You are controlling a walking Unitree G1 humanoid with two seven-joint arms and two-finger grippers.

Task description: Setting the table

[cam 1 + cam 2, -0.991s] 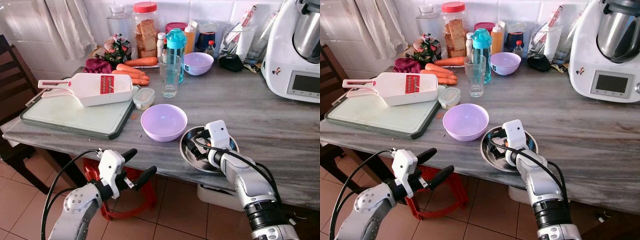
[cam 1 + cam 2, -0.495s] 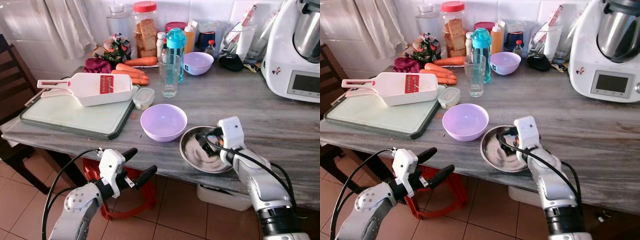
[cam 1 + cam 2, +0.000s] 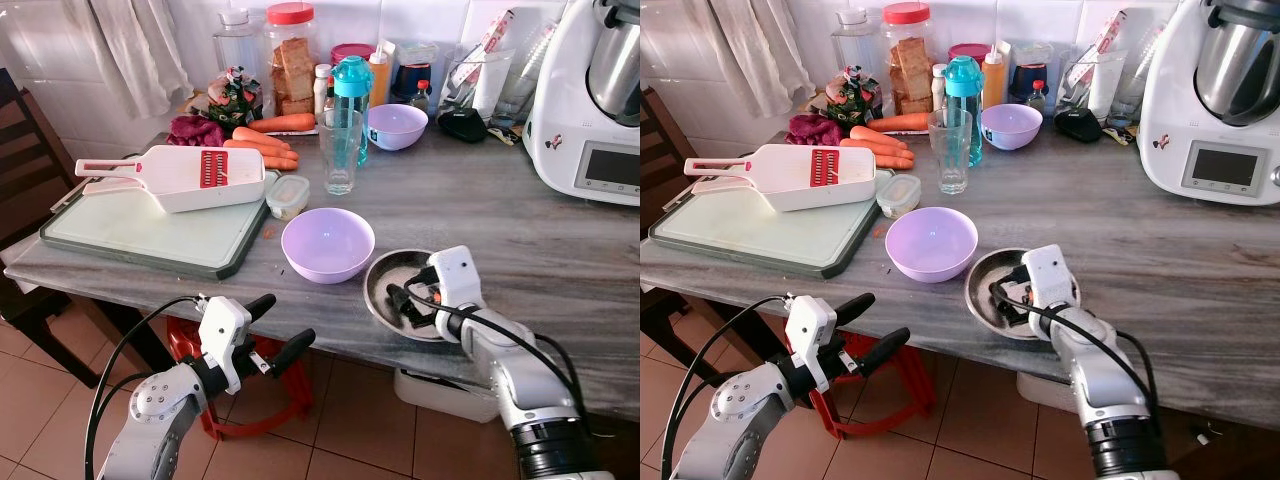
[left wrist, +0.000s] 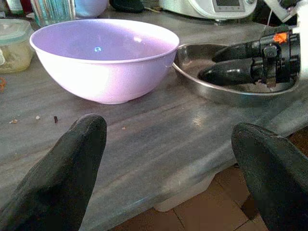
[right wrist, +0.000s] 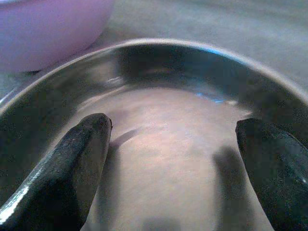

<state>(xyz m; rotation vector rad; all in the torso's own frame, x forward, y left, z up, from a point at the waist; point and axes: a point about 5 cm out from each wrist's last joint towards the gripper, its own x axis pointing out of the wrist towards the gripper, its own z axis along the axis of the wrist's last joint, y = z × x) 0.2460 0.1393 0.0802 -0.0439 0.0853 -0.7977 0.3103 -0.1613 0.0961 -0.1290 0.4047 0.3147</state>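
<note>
Right wrist view is looking straight into the steel dish [image 5: 159, 120], with both black fingers [image 5: 72, 163] spread wide apart down inside it and nothing clamped between them. From the head camera the right gripper [image 3: 408, 300] is sitting in that dish right at the front edge of the bench [image 3: 560, 250], just beside the purple bowl [image 3: 327, 243].

If the plan is grabbing the dish to set it out, I'd say one finger needs to be going over the rim and the other staying inside, pinching the wall instead of pressing on the floor of it. Shiny metal is probably going to be slippery, so a slow, firm squeeze, and no shoving it off the edge.

Left gripper [image 3: 268, 332] is hanging just above the bench's front edge, fingers apart, holding nothing.

Containers: dish and purple bowl are both looking empty, second purple bowl [image 3: 396, 126] at the back I can't see into, the glass [image 3: 340, 152] looks empty, small lidded tub [image 3: 287, 196] is holding something pale
</note>
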